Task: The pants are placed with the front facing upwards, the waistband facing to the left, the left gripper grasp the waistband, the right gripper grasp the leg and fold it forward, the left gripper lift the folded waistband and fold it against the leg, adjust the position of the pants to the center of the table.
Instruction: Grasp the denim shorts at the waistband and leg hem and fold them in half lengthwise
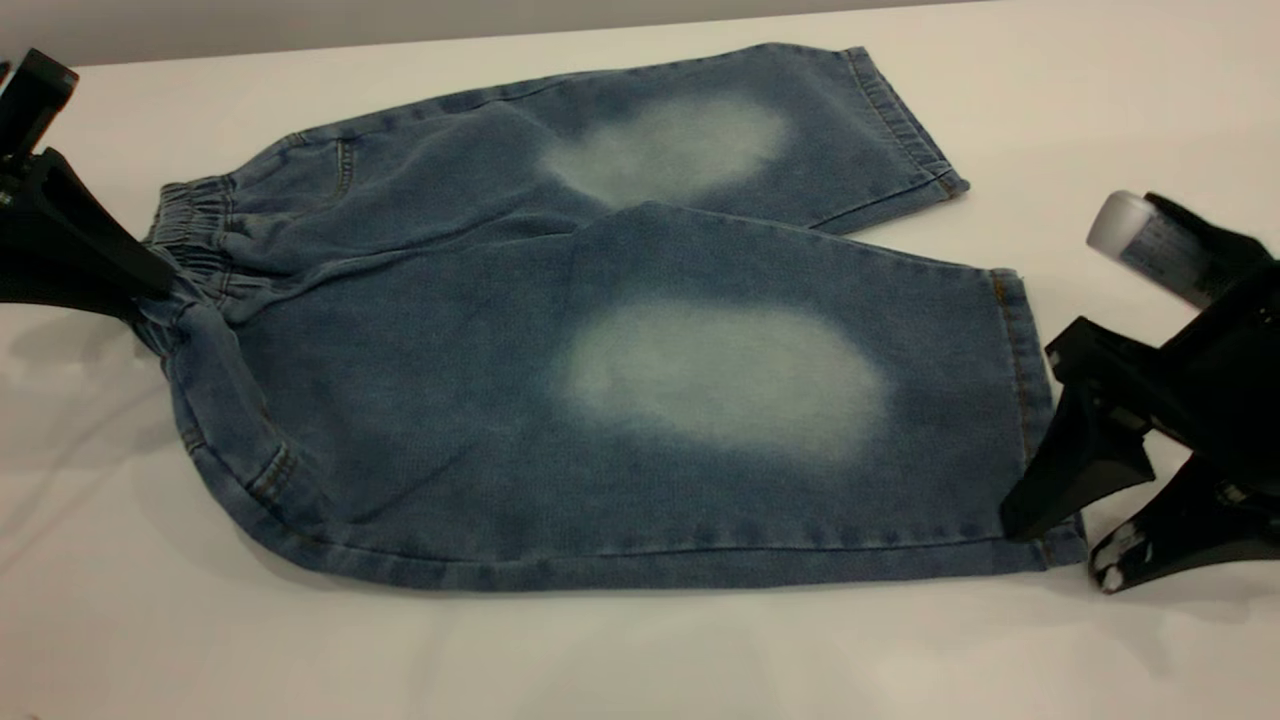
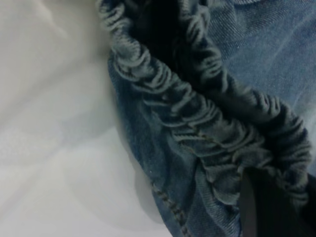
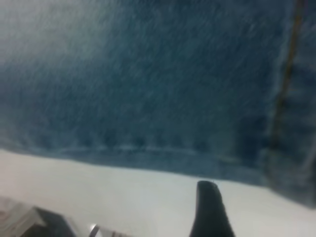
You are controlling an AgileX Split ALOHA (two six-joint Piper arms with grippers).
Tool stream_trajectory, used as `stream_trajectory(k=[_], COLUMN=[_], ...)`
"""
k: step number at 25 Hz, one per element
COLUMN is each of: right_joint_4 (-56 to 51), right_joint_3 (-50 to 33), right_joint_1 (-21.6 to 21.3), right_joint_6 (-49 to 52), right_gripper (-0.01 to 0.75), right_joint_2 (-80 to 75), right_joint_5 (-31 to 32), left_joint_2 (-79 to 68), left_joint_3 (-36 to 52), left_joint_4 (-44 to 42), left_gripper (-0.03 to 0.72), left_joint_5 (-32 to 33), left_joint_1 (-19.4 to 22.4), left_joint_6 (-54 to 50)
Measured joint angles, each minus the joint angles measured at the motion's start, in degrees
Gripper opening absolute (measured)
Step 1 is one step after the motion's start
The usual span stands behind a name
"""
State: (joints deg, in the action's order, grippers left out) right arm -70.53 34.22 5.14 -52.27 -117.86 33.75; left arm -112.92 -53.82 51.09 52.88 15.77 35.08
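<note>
The pants [image 1: 560,330] lie flat mid-frame; the left gripper [image 1: 150,290] pinches the waistband [image 1: 190,250] at left; the right gripper [image 1: 1060,550], jaws wide, should bite the leg [image 1: 720,400] corner deep before lifting.

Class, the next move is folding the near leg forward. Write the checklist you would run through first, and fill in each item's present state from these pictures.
1. Pants lie front up, pale ovals showing: ok.
2. Waistband faces left: ok.
3. Left gripper reaches the waistband; the left wrist view shows a finger at the ruffled band: ok. Whether the jaws have closed on it: yes.
4. Right gripper is open at the near leg's hem corner, with one finger on the cloth and the other on the table: not ok, the leg is not yet gripped.
5. Far leg lies flat, with room to fold onto: ok.
</note>
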Motion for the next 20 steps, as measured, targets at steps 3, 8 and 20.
stream_trajectory(k=[3,8,20], right_joint_4=[-0.95,-7.52,-13.02], right_joint_3=[0.0,0.0,0.0], right_joint_1=[0.0,0.0,0.0], right_joint_6=[-1.17,-8.5,-16.58], right_gripper=[0.395,0.395,0.151], right_joint_2=[-0.2,-0.44,-0.49], right_joint_5=[0.06,0.66,4.0], left_joint_2=[0.0,0.0,0.0], left_joint_3=[0.0,-0.03,-0.03], left_joint_4=[0.07,0.12,0.01], left_gripper=[0.104,0.104,0.104], left_joint_5=[0.05,0.17,0.88], left_joint_1=[0.0,0.0,0.0], left_joint_6=[0.0,0.0,0.06])
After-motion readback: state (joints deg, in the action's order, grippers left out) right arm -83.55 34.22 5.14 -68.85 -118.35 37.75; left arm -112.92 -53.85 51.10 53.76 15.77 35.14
